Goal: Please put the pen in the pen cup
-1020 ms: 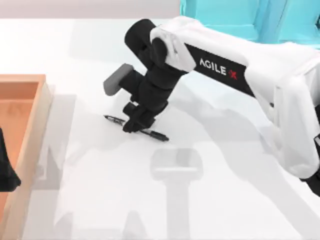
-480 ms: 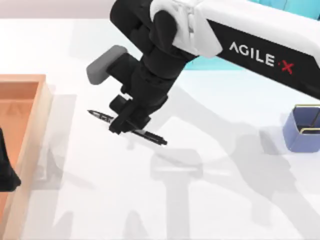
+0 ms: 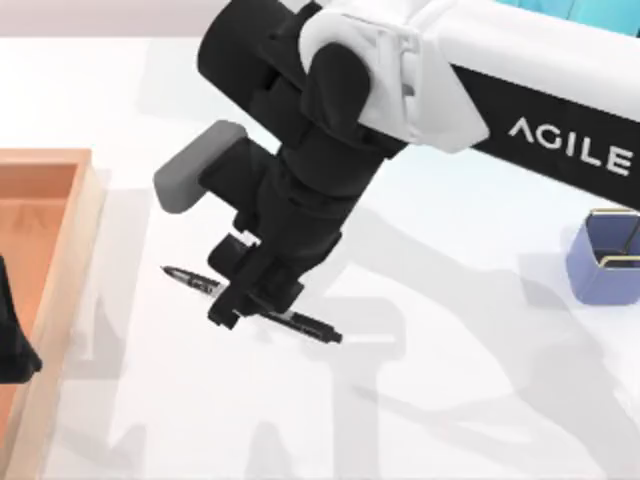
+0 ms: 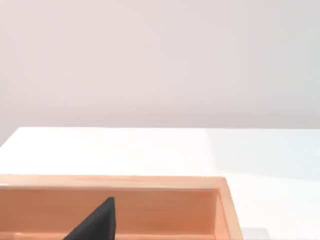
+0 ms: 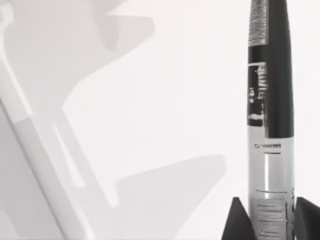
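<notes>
Here our right arm is reaching in from the table's right, wrist angled down, and our right gripper [image 3: 255,298] is pinching the pen [image 3: 310,324] at mid-length, left of centre; the pen cup [image 3: 603,275] is standing well apart at the right edge. Our left gripper [image 3: 12,340] is sitting parked over the wooden tray [image 3: 62,200], finger state unclear.

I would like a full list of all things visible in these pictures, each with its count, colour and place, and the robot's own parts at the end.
pen: one, black with a grey-white label band, held level above the table's middle-left, between the right gripper's fingers.
pen cup: one, periwinkle blue with a gold rim, at the table's right edge.
wooden tray: one, orange-brown, at the table's left edge.
shelf unit: one, turquoise, far right corner.
table: one, white.
right gripper: one, black, on a white arm, shut on the pen.
left gripper: one, black, parked over the wooden tray.
</notes>
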Robot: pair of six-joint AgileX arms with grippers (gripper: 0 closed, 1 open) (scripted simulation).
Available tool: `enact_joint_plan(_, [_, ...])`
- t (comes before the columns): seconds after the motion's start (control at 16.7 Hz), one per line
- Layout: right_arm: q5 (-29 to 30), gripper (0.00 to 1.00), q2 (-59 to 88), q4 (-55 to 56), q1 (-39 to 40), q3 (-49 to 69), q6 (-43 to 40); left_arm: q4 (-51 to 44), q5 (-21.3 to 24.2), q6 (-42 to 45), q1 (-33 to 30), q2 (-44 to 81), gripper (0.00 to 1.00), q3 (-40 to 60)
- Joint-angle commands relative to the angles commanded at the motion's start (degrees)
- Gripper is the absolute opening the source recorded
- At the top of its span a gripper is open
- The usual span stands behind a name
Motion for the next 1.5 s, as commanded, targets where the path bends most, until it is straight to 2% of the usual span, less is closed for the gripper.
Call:
enact_joint_plan(0.24, [-2.1,0.0,0.4,1.0,-1.8,-0.7,-1.4,0.0,0.0,0.0,0.0,0.0,1.0,0.0])
enact_joint_plan(0.36, [-6.4,0.0,0.8,3.0,-5.3,-2.5,-4.4,0.0,0.0,0.0,0.0,0.0,1.0,0.0])
enact_joint_plan(0.48, [-13.1,0.0,1.2,6.1,-10.3,-5.2,-8.7,0.0,0.0,0.0,0.0,0.0,1.0,0.0])
enact_joint_plan(0.66, [-27.3,0.0,1.7,12.1,-20.5,-10.5,-16.9,0.0,0.0,0.0,0.0,0.0,1.0,0.0])
enact_joint_plan(1.02, [-62.7,0.0,0.5,27.6,-45.4,-24.7,-36.0,0.0,0.0,0.0,0.0,0.0,1.0,0.0])
enact_joint_plan(1.2, [-78.2,0.0,-1.2,35.3,-57.1,-32.1,-44.7,0.0,0.0,0.0,0.0,0.0,1.0,0.0])
enact_joint_plan(1.38, [-88.8,0.0,-2.8,41.6,-66.3,-38.1,-51.6,0.0,0.0,0.0,0.0,0.0,1.0,0.0])
enact_joint_plan(1.5, [-92.9,0.0,-3.5,44.3,-70.2,-40.7,-54.6,0.0,0.0,0.0,0.0,0.0,1.0,0.0])
